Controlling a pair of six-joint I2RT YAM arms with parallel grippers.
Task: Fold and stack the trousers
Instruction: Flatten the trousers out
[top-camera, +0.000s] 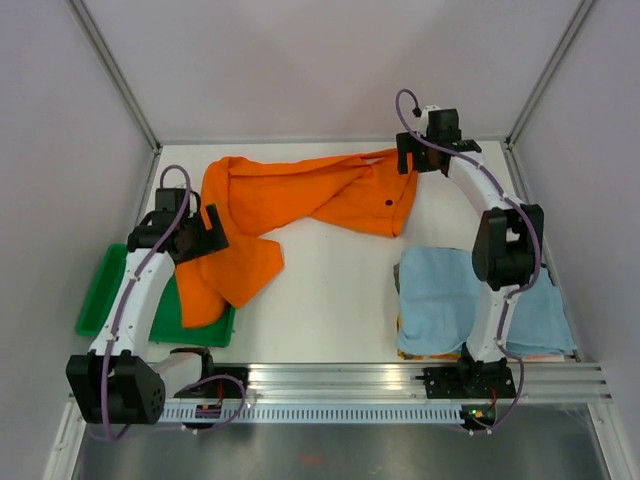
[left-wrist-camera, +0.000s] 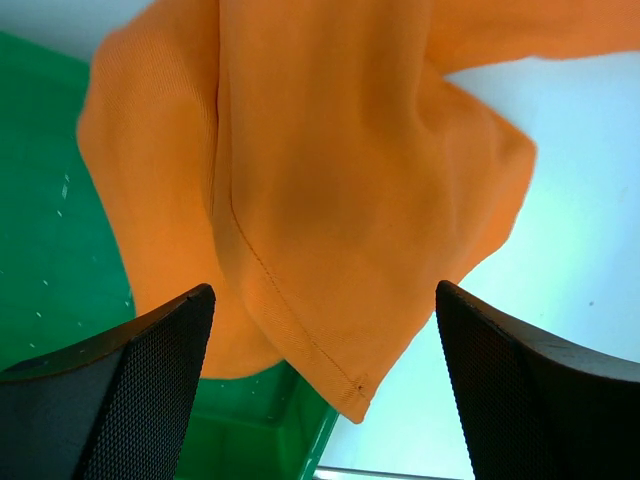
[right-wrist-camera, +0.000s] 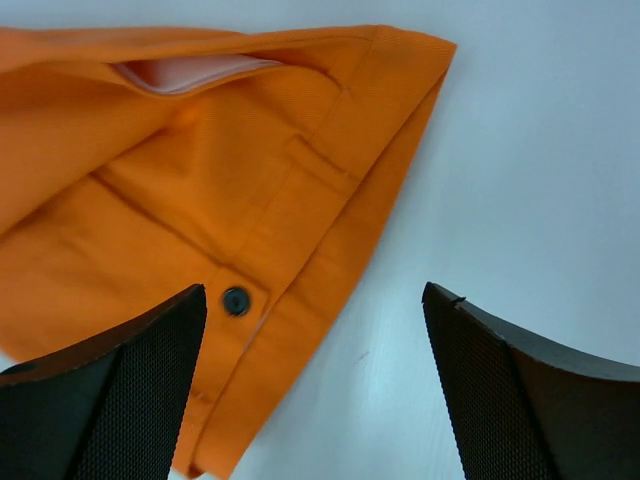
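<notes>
Orange fabric fills a small part of the top external view. The trousers (top-camera: 300, 195) are spread over the far part of the table (top-camera: 330, 290). Their waist end is placed under the right gripper (top-camera: 410, 160). One leg end is found under the left gripper (top-camera: 205, 235), draped over the edge of the green tray (top-camera: 100, 300). A light blue cloth (top-camera: 450, 300) is laid well behind the right gripper, by that arm's base.

From the left wrist, the left gripper (left-wrist-camera: 322, 300) is seen spread wide, with nothing gripped. A hemmed leg end of the trousers (left-wrist-camera: 330, 170) is framed between its fingers, with the green tray (left-wrist-camera: 50, 200) to their left and bare table to their right.

From the right wrist, the right gripper (right-wrist-camera: 312, 295) is likewise spread wide and holds nothing. The waistband and its dark button (right-wrist-camera: 236, 300) are seen beside the left finger; bare table is seen by the right one.
</notes>
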